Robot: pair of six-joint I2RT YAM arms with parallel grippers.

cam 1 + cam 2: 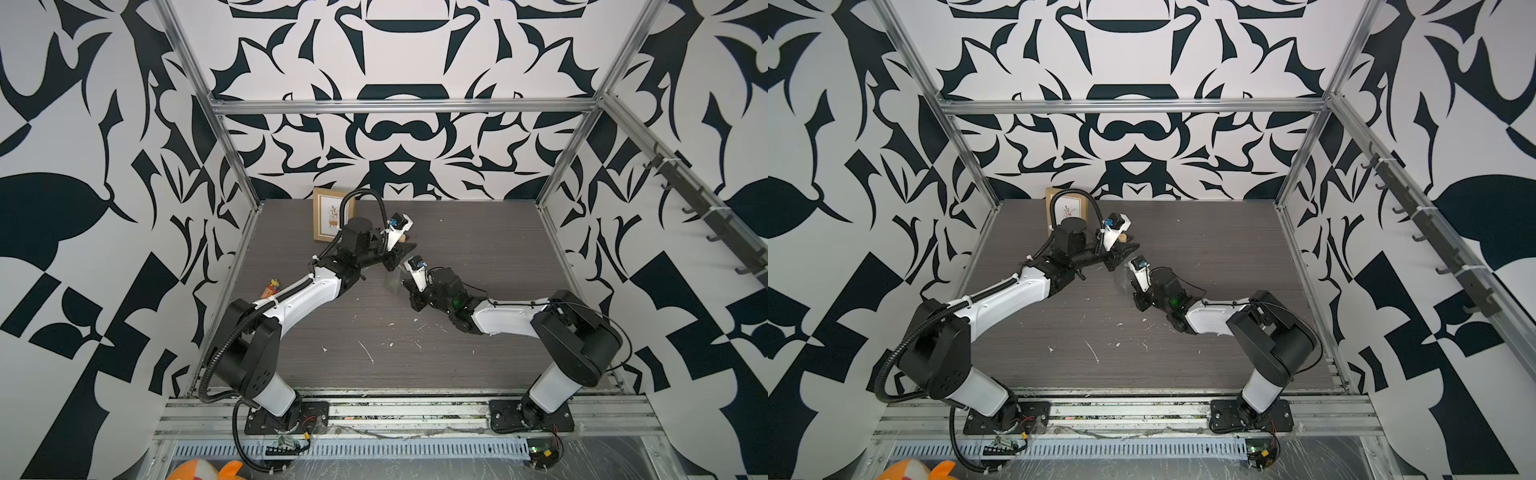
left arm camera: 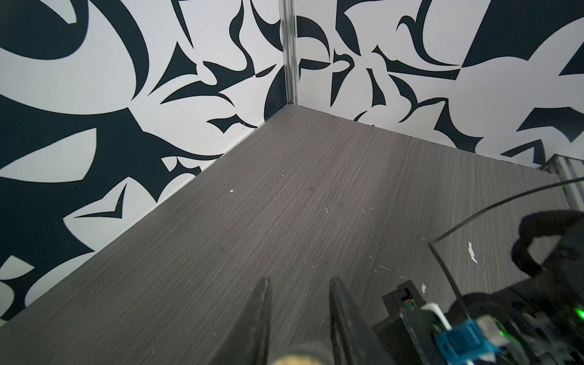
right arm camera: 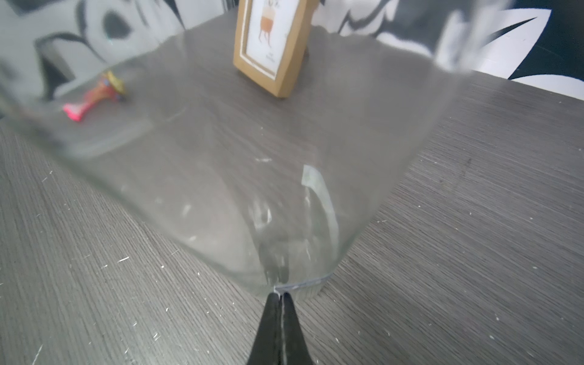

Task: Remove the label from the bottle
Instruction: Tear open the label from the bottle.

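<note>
Where the closed right claw [image 3: 280, 295] ends, the bottle [image 3: 221, 189] touches it.

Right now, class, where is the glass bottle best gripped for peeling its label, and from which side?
Grip the bottle at its short neck just under the cork, from the robot's left, as the left gripper does. The neck is narrow enough for the jaws; the body is wide, smooth glass, left free for the right gripper at its base.
</note>
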